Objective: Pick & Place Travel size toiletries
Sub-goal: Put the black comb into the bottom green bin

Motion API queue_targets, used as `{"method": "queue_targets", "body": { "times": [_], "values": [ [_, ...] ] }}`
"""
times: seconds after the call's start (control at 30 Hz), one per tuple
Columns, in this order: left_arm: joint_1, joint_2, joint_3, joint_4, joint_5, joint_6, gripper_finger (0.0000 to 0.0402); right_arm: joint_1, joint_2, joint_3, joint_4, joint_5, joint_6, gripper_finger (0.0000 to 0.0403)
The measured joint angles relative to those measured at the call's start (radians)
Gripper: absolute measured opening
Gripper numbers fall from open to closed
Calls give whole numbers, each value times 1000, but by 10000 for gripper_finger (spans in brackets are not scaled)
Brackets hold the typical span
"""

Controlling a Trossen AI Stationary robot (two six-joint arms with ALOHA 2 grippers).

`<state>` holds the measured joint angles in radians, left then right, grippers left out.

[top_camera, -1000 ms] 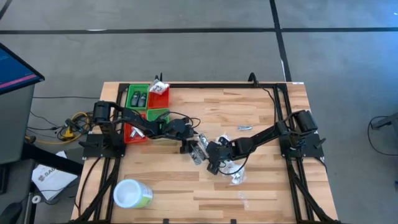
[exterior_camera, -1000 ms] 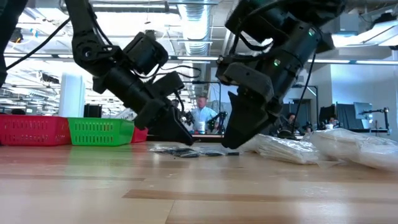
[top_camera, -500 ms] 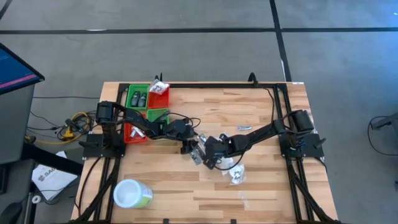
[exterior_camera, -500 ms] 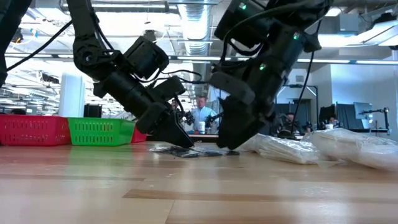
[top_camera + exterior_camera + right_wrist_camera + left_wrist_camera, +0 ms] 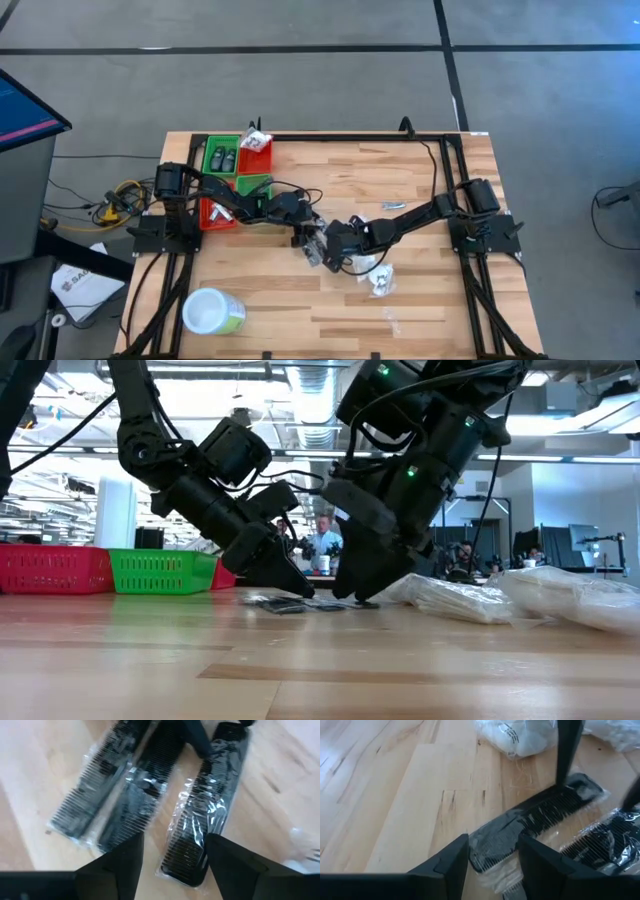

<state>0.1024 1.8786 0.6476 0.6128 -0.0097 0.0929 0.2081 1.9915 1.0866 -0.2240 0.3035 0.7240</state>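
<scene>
Both grippers are down at the middle of the table (image 5: 420, 290): left gripper (image 5: 493, 857) with jaws released, straddling one end of a black comb (image 5: 535, 822) in clear wrap that lies flat on the wood. Right gripper (image 5: 175, 851), jaws also released and holding nothing, hangs over three wrapped combs (image 5: 145, 785) lying side by side. White crinkly packets (image 5: 378, 278) lie just beside them; two dark bottles (image 5: 221, 158) sit in the green bin (image 5: 207, 150) at the table's far left.
</scene>
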Motion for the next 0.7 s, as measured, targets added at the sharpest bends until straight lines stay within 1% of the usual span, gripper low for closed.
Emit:
{"method": "queue_targets", "body": {
  "times": [0.13,0.2,0.3,0.4,0.43,0.7],
  "values": [
    [0,0,0,0,0,1,163,0,-2,0,-15,8,-7,195],
    [0,0,0,0,0,4,163,1,1,21,-40,4,-52,190],
    [0,0,0,0,0,5,163,0,7,86,-116,0,-106,183],
    [0,0,0,1,17,5,163,0,14,142,-236,37,-118,177],
    [0,0,0,1,18,5,163,-1,15,149,-250,42,-117,176],
    [0,0,0,0,18,4,163,-8,15,153,-224,42,-99,188]
  ]
}}
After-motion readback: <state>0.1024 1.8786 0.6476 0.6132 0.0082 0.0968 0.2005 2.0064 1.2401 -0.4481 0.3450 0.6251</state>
